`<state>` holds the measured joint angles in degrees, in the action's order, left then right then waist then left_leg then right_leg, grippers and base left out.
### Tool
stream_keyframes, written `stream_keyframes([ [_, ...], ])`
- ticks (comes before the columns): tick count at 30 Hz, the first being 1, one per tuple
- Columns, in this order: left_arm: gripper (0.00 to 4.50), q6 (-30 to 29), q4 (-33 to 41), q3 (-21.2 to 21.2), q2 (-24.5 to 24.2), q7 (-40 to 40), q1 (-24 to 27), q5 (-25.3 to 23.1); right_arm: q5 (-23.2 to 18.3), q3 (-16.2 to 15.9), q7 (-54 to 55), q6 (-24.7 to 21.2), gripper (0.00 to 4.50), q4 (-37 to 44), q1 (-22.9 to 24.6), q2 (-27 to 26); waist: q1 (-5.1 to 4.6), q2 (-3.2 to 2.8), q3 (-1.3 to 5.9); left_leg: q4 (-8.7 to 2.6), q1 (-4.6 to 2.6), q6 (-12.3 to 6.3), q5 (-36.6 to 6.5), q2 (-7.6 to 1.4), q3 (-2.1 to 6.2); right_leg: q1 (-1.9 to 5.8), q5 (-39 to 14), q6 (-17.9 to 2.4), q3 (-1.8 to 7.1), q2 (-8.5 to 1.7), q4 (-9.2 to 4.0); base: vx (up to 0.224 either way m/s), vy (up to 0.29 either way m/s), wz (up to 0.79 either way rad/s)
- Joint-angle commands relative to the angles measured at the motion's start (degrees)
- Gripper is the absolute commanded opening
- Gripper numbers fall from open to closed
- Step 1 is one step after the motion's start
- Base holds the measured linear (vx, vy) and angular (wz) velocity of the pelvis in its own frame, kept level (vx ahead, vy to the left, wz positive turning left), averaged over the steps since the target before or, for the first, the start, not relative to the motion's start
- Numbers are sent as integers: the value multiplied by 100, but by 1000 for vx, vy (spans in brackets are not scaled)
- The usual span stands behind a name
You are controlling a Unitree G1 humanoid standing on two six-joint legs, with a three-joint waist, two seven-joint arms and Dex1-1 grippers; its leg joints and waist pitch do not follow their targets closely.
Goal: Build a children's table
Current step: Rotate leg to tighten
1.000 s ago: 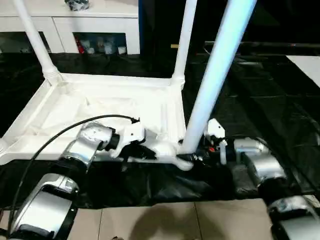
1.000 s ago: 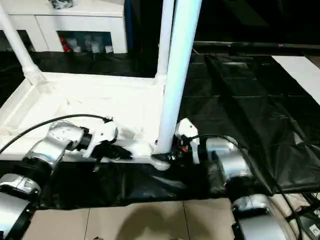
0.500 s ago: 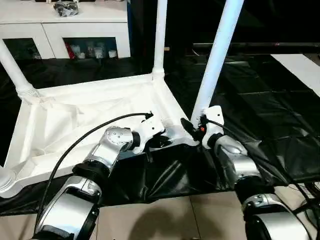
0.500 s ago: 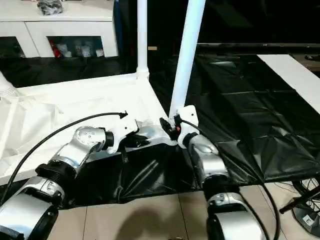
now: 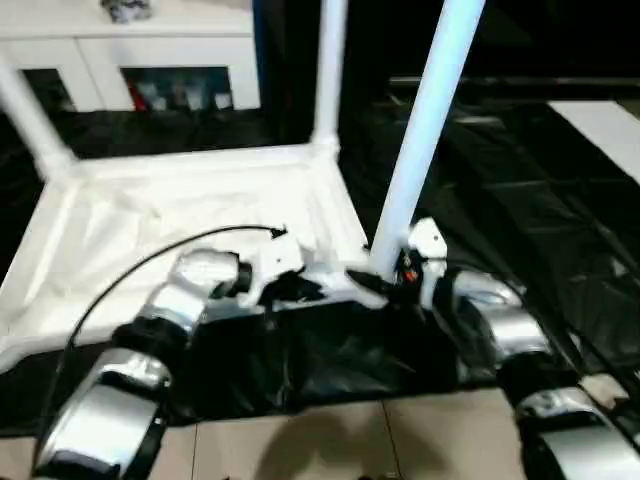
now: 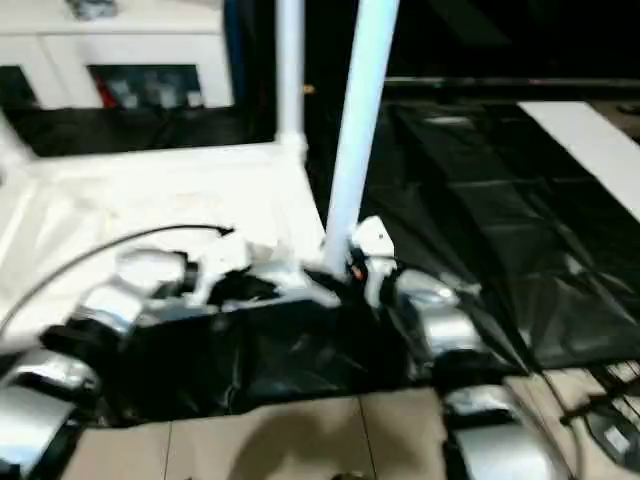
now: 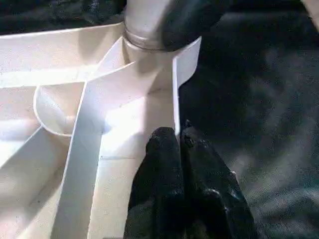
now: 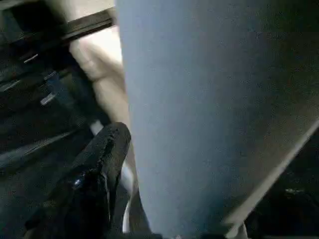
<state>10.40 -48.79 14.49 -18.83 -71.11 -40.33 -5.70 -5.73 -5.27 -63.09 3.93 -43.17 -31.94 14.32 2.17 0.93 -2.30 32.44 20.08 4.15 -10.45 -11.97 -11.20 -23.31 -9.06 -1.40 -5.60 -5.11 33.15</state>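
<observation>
The children's table [image 5: 190, 215] lies upside down on the black-draped surface [image 5: 520, 190], ribbed underside up, w/ legs rising from its corner sockets. Landmark: the near leg [image 5: 425, 130], standing upright in the table's near corner socket closest to the robot's right arm.

Left tool [image 7: 175, 142]: both black fingers closed on the table's thin side wall just short of that socket. In the head views it sits on the table's near edge, immediately left of the near leg's base, cable looping back over the silver forearm.

Right tool [image 5: 392, 285]: at the base of the near leg, on the side opposite the left tool. In its wrist view one black finger [image 8: 99, 169] lies alongside the leg [image 8: 214, 114], touching or nearly so; the other finger is hidden behind the leg, so can't tell whether the tool is gripping the leg or standing open around it.

Two more legs stand beyond the near leg: one [image 5: 328, 75] at the far corner behind it, another [image 5: 30, 115] at the far left corner. A white cabinet [image 5: 150, 60] stands behind the surface. Tiled floor [image 5: 300, 440] shows below the surface's front edge.
</observation>
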Motion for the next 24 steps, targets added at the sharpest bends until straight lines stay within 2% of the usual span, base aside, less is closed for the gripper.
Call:
stream_keyframes([
  [1, 0, 56, -70, 67, -41, -241, -136, 40, 62, -616, -1007, -239, 314, 70, 142, 51, 45, -4, 354, -292, -16, -605, -1085, -185, 26, 330, -951, -1444, 287, -322, -285, 0, 0, 0],
  [3, 0, 60, -89, 54, -88, -313, -158, 51, 96, -683, -1178, -262, 300, 68, 134, 107, 66, 3, 332, -304, -16, -566, -1179, -192, 22, 318, -1093, -1440, 293, -324, -298, 0, 0, 0],
  [6, 0, 77, -132, 51, -142, -403, -197, 79, 147, -728, -1301, -227, 300, 41, 109, 137, 104, 3, 315, -326, -42, -378, -1420, -194, 33, 293, -1637, -1273, 295, -344, -354, 0, 0, 0],
  [7, 0, 77, -132, 51, -142, -403, -197, 79, 147, -728, -1301, -227, 274, 41, 109, 137, 113, 6, 312, -327, -47, -334, -1462, -193, 34, 288, -1745, -1232, 299, -347, -365, 0, 0, 0],
  [8, 0, 90, -190, 58, -182, -457, -244, 101, 163, -718, -1363, -244, 268, 13, 78, 117, 119, 6, 311, -330, -48, -317, -1476, -194, 35, 285, -1789, -1212, 301, -348, -369, 0, 0, 0],
  [10, 0, 95, -209, 63, -195, -466, -259, 98, 163, -708, -1375, -257, 256, -1, 63, 97, 127, 0, 321, -332, -47, -290, -1454, -190, 41, 288, -1781, -1184, 300, -342, -362, 0, 0, 0],
  [11, 0, 102, -228, 70, -209, -494, -272, 92, 135, -707, -1411, -297, 246, -2, 57, 75, 134, -24, 331, -329, -41, -289, -1363, -192, 43, 297, -1560, -1233, 302, -339, -335, 0, 0, 0],
  [13, 0, 114, -242, 69, -213, -515, -277, 91, 112, -720, -1435, -321, 222, 14, 62, 74, 130, -8, 342, -320, -31, -314, -1274, -184, 37, 309, -1364, -1279, 299, -330, -316, 0, 0, 0],
  [16, 0, 98, -255, 44, -186, -468, -266, 79, 23, -717, -1406, -445, 211, 79, 127, 57, 136, -28, 336, -319, -29, -325, -1289, -182, 38, 313, -1371, -1299, 295, -337, -318, 0, 0, 0],
  [18, 0, 81, -251, 34, -166, -411, -253, 74, -8, -691, -1345, -487, 208, 89, 153, 39, 133, -15, 333, -322, -29, -325, -1311, -183, 37, 314, -1421, -1283, 294, -335, -329, 0, 0, 0],
  [21, 0, -100, -199, 63, 88, 389, -159, -161, 40, -335, -125, -416, 205, -132, 238, -269, 128, -30, 298, -343, -38, -245, -1483, -189, 45, 289, -1774, -1191, 293, -345, -377, 0, 0, 0],
  [22, 0, -165, -182, 62, 172, 565, -135, -199, 79, -238, 277, -414, 204, -222, 228, -368, 91, -19, 276, -362, -87, -89, -1779, -182, 74, 247, -2417, -1026, 287, -368, -438, 0, 0, 0],
  [24, 0, -243, -151, 56, 287, 749, -107, -216, 85, -118, 674, -346, 201, -313, 224, -478, 61, -15, 261, -361, -100, -30, -1949, -157, 90, 243, -2800, -880, 281, -376, -490, 0, 0, 0],
])
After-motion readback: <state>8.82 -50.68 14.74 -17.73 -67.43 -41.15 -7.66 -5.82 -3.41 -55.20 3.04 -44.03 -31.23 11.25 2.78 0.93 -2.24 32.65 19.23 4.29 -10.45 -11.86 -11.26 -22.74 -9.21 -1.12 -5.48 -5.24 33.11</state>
